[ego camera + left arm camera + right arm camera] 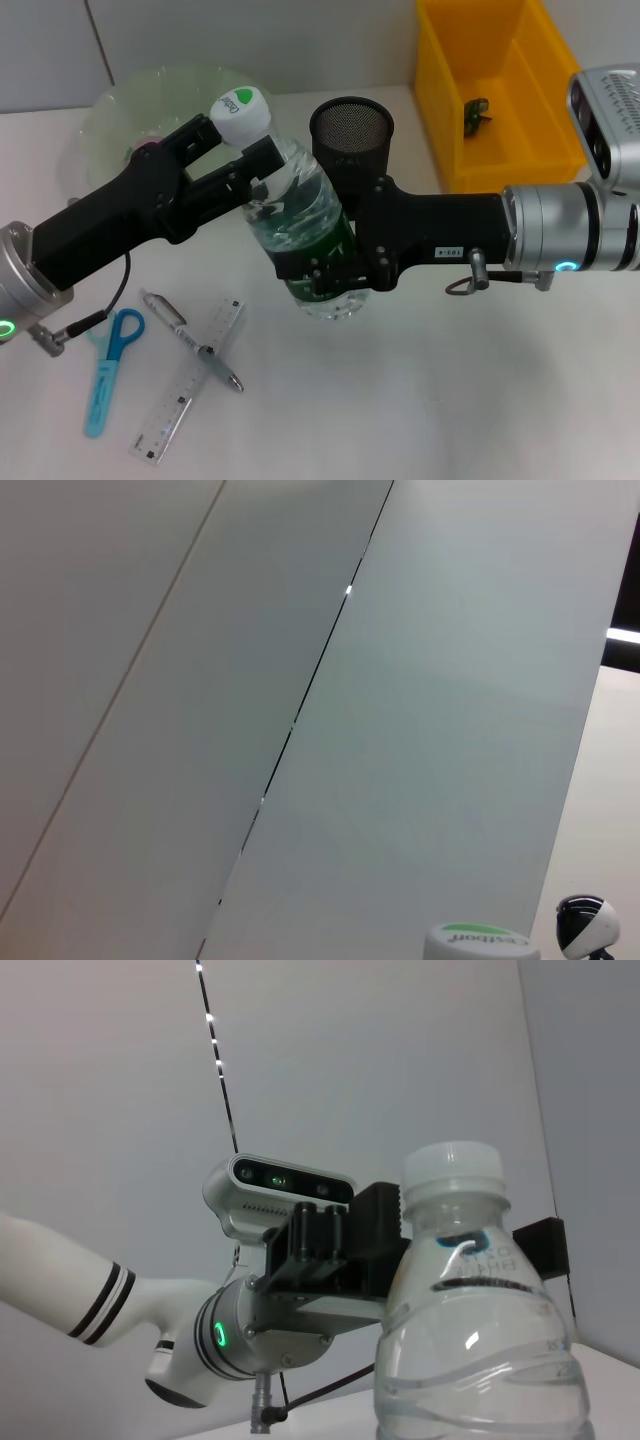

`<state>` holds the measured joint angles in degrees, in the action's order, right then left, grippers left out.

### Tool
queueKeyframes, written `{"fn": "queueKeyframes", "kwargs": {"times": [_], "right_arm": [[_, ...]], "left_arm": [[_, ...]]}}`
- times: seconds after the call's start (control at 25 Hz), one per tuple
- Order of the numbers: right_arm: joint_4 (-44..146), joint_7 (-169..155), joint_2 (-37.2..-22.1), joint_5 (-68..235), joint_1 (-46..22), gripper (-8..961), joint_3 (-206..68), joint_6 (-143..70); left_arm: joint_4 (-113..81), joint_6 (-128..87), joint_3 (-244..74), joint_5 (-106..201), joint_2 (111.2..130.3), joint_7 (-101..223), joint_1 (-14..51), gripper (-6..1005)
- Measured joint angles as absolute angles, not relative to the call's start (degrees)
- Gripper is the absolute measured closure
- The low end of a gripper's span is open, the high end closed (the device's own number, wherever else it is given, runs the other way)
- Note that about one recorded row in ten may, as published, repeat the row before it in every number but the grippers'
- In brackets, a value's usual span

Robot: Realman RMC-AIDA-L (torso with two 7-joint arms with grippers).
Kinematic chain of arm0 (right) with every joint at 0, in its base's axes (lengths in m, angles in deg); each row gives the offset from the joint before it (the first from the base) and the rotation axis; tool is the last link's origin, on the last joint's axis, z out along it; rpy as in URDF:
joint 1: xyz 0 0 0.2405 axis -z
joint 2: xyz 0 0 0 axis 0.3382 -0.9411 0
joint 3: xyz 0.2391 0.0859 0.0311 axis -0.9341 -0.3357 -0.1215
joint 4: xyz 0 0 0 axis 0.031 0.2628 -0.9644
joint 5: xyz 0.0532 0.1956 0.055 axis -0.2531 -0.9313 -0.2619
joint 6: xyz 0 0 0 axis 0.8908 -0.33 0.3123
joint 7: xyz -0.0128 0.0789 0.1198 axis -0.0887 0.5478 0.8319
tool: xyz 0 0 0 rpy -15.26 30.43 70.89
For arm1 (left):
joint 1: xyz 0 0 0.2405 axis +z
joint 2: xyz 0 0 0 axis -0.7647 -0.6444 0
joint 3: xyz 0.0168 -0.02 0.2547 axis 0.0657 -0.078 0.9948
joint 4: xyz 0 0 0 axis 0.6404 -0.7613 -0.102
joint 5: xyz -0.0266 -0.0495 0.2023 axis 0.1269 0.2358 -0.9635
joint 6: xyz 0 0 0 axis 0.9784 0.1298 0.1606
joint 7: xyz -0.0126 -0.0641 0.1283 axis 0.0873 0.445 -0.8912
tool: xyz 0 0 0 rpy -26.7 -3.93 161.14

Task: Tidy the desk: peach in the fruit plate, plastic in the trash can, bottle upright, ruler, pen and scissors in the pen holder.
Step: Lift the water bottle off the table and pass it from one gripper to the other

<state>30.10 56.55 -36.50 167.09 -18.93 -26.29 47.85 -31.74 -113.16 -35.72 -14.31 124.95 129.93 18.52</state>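
While both arms meet at the middle of the desk (420,420), the head view shows the bottle (300,225) held up in the air, white cap up. The left gripper (235,150) has its fingers astride the neck just under the cap, not yet closed on it. The right gripper (320,270) wraps the lower body from the other side, and its fingers look clamped on the bottle. So the step in hand reads as bringing the left gripper to grip the bottle's top, and it is not yet done. Behind the bottle stands the mesh holder (351,130); the yellow bin (440,100) sits at the robot's right with something small and dark in it. The plate (110,110) lies far left, partly hidden by the left arm. Scissors (110,365), pen (190,340) and ruler (190,380) still lie flat near the front, the pen across the ruler.

The left wrist view gives only wall panels and the cap (480,942) at the edge; no fingers show.

The right wrist view has the bottle (475,1340) close and upright, with the left gripper (450,1245) behind its neck, black pieces on either side.

Next, as a judgement: the left gripper should close on the bottle's top while the right keeps its hold, so the bottle can be stood upright, then go for the stationery.
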Motion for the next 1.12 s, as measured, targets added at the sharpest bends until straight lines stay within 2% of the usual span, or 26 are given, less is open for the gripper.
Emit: {"fn": "queueKeyframes", "kwargs": {"times": [0.4, 0.84, 1.04, 1.12], "right_arm": [[30.61, 56.53, -36.51, 167.12, -18.99, 154, -26.29, 47.86], [30.78, 56.51, -36.51, 167.32, -18.99, 149, -25.43, 47.81], [30.86, 56.51, -36.51, 167.27, -18.99, 146, -25.06, 47.38], [30.86, 56.51, -36.51, 167.15, -19.0, 145, -24.85, 47.28]], "left_arm": [[-31.55, -113.34, -35.57, -14.34, 124.94, 129.6, 18.02, 184], [-31.56, -113.38, -34.76, -14.36, 124.94, 129.57, 17.61, 295], [-31.56, -113.37, -34.75, -14.32, 124.95, 129.54, 17.54, 499], [-31.56, -113.37, -34.75, -14.32, 124.95, 129.54, 17.54, 501]]}}
